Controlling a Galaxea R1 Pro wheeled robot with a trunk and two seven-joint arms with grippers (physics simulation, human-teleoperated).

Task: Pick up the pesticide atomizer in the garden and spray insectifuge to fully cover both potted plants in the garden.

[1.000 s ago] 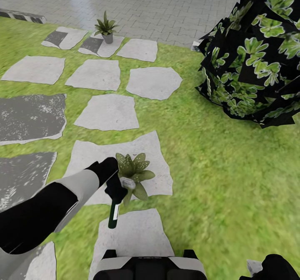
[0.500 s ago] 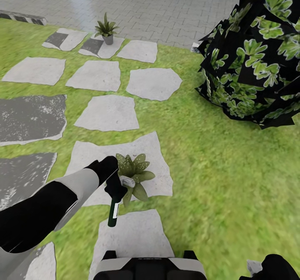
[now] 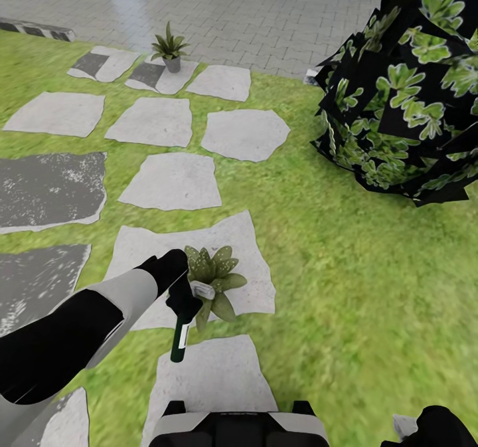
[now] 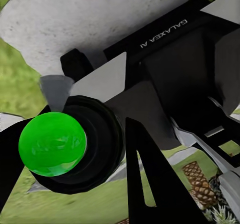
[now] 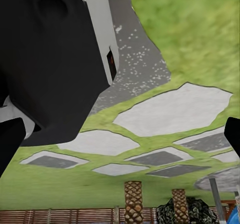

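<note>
Pesticide atomizer (image 3: 179, 341) clamped in left hand (image 3: 184, 303), trigger head against near potted plant (image 3: 214, 275).

Left hand (image 3: 184, 301) clenched, arm outstretched; right arm low

Rough matt stepping stones (image 3: 170, 181)

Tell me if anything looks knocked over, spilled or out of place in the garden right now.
Nothing stands out. Both potted plants, the near one and the far one, stand upright on stepping stones, and the left gripper holds the pesticide atomizer beside the near one.
</note>
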